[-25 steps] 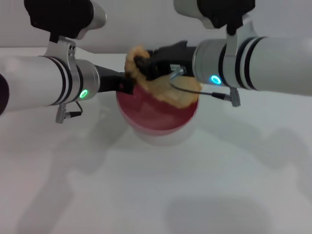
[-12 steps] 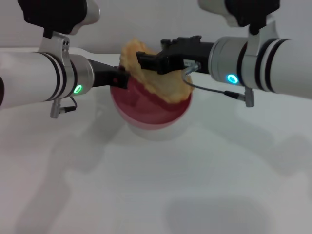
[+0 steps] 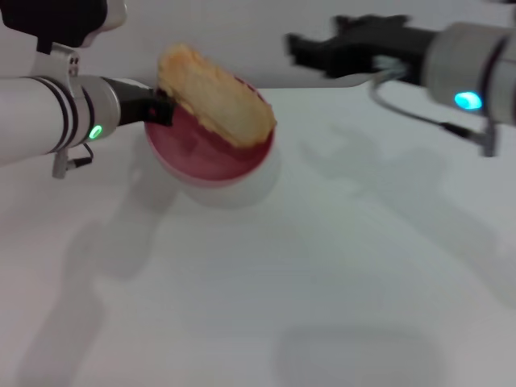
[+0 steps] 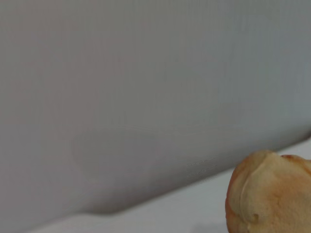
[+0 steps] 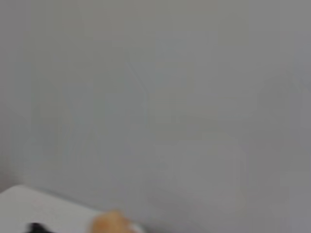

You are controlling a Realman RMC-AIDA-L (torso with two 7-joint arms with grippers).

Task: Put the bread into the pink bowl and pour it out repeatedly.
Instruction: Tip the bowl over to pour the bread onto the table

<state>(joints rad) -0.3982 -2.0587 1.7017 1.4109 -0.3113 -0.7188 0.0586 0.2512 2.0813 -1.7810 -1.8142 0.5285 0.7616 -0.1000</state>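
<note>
The left tool [image 3: 161,109] is clamped on the rim of the pink bowl [image 3: 201,153], gripping the edge of the bowl that faces the left arm. The bowl is lifted off the white counter [image 3: 322,266] and tipped so its opening faces the head camera, hanging over the counter's far-left part, with its shadow on the surface just below.

The bread [image 3: 216,97] lies slantwise across the bowl's upper rim, pale tan face showing, one end poking above the rim near the left tool and the other resting at the rim's right side. Only part of the loaf sits inside the bowl. In the left wrist view one rounded golden end of the bread [image 4: 269,191] shows against the grey wall, with a strip of the counter below it.

The right tool [image 3: 310,50] is raised above the counter's far-right part, well apart from bowl and bread, holding nothing. It is smeared in the head view, so I cannot tell for sure whether its fingers are apart or together. The right wrist view shows mostly wall, with what may be a bit of the bread [image 5: 109,224] low in the picture.
</note>
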